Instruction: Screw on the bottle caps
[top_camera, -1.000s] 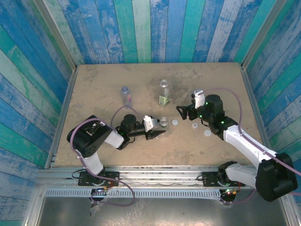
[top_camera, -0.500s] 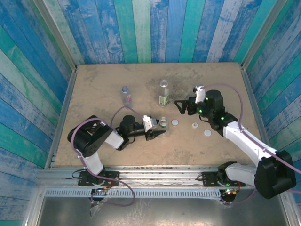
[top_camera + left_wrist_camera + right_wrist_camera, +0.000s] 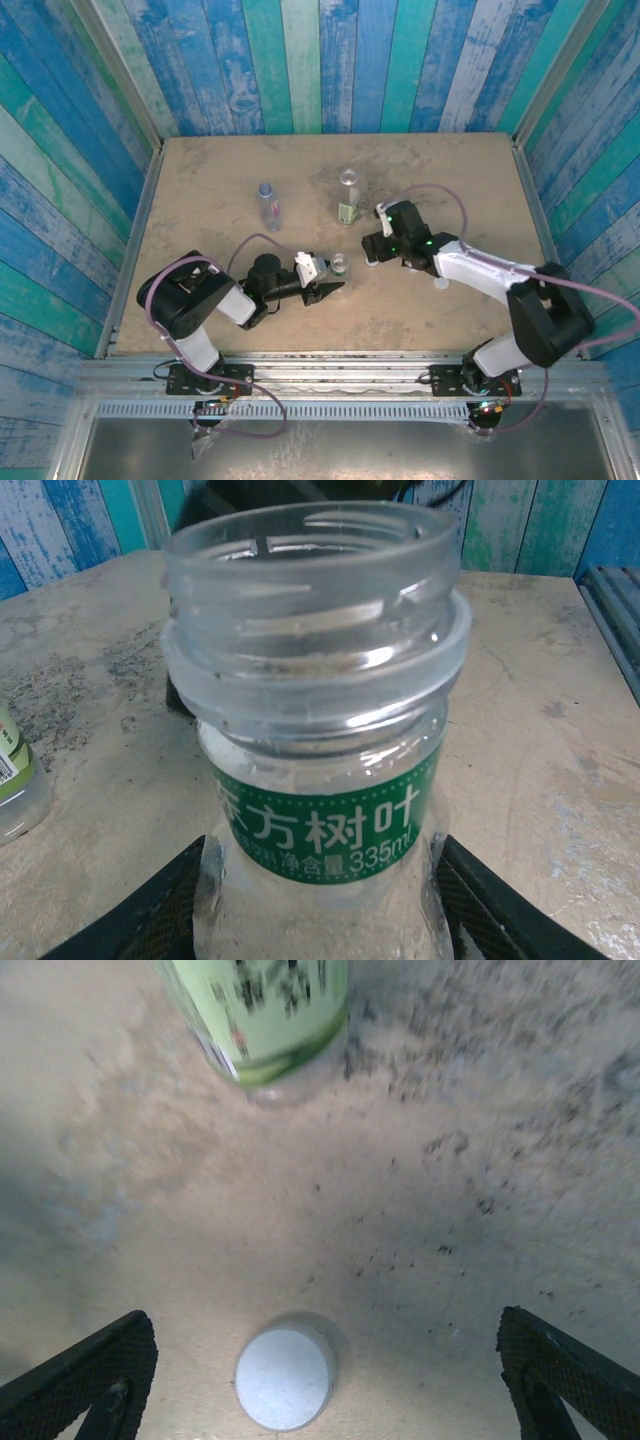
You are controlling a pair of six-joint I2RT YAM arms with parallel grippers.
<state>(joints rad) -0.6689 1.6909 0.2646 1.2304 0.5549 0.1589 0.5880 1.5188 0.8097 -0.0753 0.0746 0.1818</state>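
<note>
- A white cap (image 3: 285, 1378) lies flat on the sandy table (image 3: 200, 180) near its middle, smooth top facing up.
- The right gripper (image 3: 325, 1318) hangs over the cap with its jaws spread wide. One finger is on each side and neither touches it. It looks lined up to close on the cap and lift it.
- Just to the left stands the held bottle (image 3: 320, 780), clear plastic with a dark green label. It is upright, and its threaded neck is bare and open.
- The left gripper (image 3: 320, 920) is clamped on the lower body of this bottle, jaws drawn in against its sides. This is probably to keep it from turning while a cap is screwed on.
- Behind the cap stands a lime-labelled bottle (image 3: 348, 200), whose neck also looks open. It is near the right gripper and could be knocked when the arm lifts or swings.
- Farther left, well apart, a pink-labelled bottle (image 3: 266, 203) stands alone. Whether it has a cap is too small to tell.
</note>
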